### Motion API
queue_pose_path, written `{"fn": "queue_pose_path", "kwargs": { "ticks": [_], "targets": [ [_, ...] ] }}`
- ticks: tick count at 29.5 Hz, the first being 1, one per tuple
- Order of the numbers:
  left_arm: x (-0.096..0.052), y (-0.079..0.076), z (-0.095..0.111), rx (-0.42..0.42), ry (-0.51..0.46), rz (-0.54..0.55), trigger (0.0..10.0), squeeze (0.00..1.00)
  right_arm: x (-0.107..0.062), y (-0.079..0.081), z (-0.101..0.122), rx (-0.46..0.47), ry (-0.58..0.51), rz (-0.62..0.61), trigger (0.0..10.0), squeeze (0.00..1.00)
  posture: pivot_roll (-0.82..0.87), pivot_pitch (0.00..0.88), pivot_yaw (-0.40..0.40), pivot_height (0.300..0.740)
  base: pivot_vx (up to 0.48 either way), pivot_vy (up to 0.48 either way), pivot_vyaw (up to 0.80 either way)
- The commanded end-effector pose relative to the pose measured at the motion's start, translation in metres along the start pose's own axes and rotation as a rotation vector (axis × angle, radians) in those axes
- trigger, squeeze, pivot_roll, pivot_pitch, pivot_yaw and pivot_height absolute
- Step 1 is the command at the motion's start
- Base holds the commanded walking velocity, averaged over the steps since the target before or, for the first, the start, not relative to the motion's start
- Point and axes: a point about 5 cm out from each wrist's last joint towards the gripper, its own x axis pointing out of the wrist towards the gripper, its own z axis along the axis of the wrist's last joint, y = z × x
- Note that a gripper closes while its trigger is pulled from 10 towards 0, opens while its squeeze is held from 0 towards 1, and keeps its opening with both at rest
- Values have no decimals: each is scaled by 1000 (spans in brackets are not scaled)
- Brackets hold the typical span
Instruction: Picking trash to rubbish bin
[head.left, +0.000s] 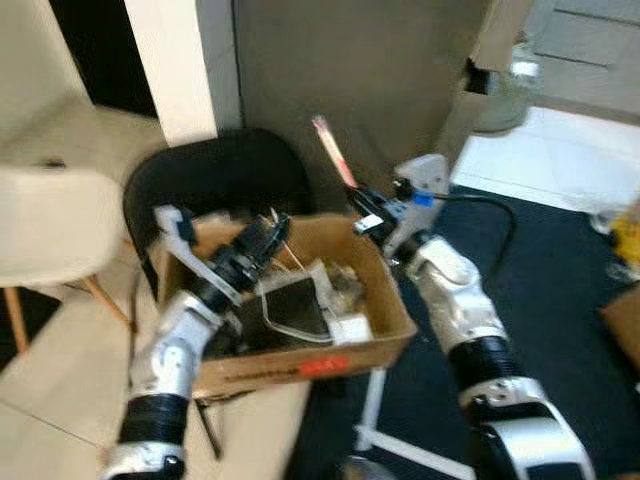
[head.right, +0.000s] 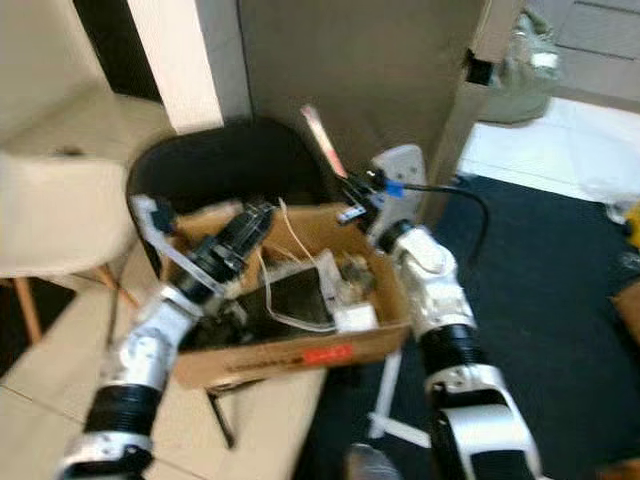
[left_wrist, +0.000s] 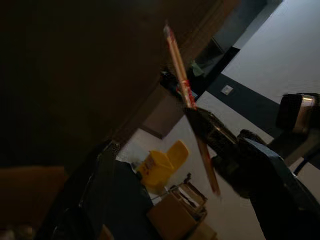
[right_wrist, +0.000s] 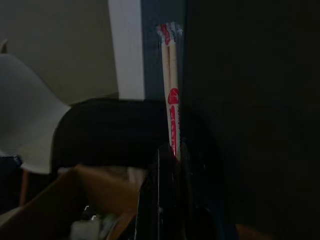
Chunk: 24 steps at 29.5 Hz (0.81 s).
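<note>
Wrapped chopsticks (right_wrist: 171, 95) in right end effector (right_wrist: 170, 152)

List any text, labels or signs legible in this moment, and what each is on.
None can be read.
Red label on the front of the cardboard box: too blurred to read.
Red print on the wrapped chopsticks held in the right gripper: shapes only, no legible letters.
Yellow bin in the left wrist view: no text discernible.

The black chair (head.left: 215, 170) sits half hidden behind the cardboard box (head.left: 300, 365) (contents blurred).
</note>
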Motion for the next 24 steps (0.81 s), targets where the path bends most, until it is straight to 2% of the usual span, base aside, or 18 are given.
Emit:
{"fn": "queue_pose_path", "kwargs": {
  "ticks": [1, 4, 7, 9, 10, 11, 15, 18, 24],
  "targets": [
    [-5, 4, -3, -2, 16, 35, 10000, 0, 0, 5, -5, -4, 17, 16, 10000, 0, 31, 0, -44, 740, 300, 0, 0],
    [-6, 4, -4, -1, 20, 42, 10000, 0, 0, 6, -5, -19, 21, 23, 10000, 0, 31, 0, -45, 740, 100, 0, 0],
    [-13, 1, -7, 33, 95, 34, 10000, 0, 1, 11, -5, -104, 51, 76, 10000, 0, 31, 0, -45, 740, 0, 0, 0],
    [-13, 1, -7, 33, 95, 34, 10000, 0, 1, 11, -5, -104, 51, 76, 10000, 0, 31, 0, -45, 740, 0, 0, 0],
    [-16, -1, -9, 51, 139, 19, 10000, 0, 1, 12, -6, -132, 62, 97, 10000, 0, 31, 0, -45, 740, 0, 0, 0],
    [-16, -1, -9, 51, 139, 19, 10000, 0, 1, 12, -6, -132, 62, 97, 10000, 0, 31, 0, -45, 740, 0, 0, 0],
    [-29, -13, -16, 116, 309, -75, 10000, 0, 1, 16, -8, -241, 101, 173, 10000, 0, 31, 0, -45, 740, 0, 0, 0],
    [-34, -16, -16, 158, 373, -101, 10000, 0, -1, 19, -9, -294, 113, 206, 10000, 0, 43, 0, -42, 740, 0, 0, 0],
    [-38, -19, -16, 183, 420, -121, 10000, 0, -1, 20, -10, -321, 119, 209, 10000, 0, 43, 0, -42, 740, 0, 0, 0]
  ]
}}
